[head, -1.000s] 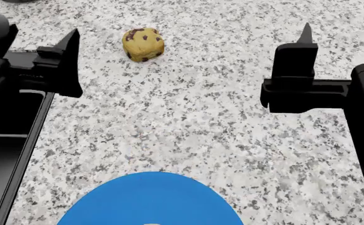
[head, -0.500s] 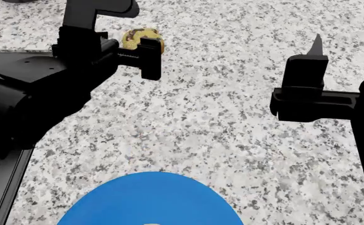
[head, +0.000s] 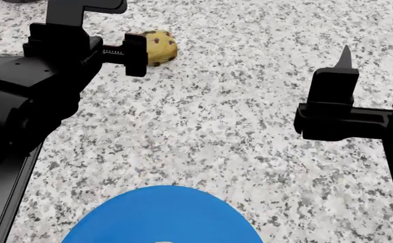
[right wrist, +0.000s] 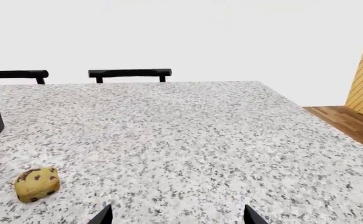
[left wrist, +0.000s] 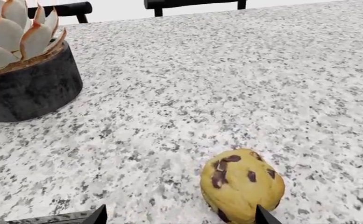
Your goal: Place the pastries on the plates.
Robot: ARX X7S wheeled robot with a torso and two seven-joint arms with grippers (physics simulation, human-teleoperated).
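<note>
One pastry, a golden chocolate-chip muffin, lies on the speckled counter at the far left. My left gripper is open just short of it. The muffin sits close ahead of one fingertip, and in the head view one finger covers its left edge. A glossy blue plate shows at the near edge, with something pale on it just showing. My right gripper is open over bare counter to the right, with nothing between its fingers; the muffin lies well off to its side.
A dark grey pot with a pale succulent stands beyond the muffin. Black chair backs line the counter's far edge. A black flat panel borders the counter at the left, under my left arm.
My left arm has swung in from the left edge up to the muffin, its finger now overlapping it. The right gripper has drifted slightly down and right.
</note>
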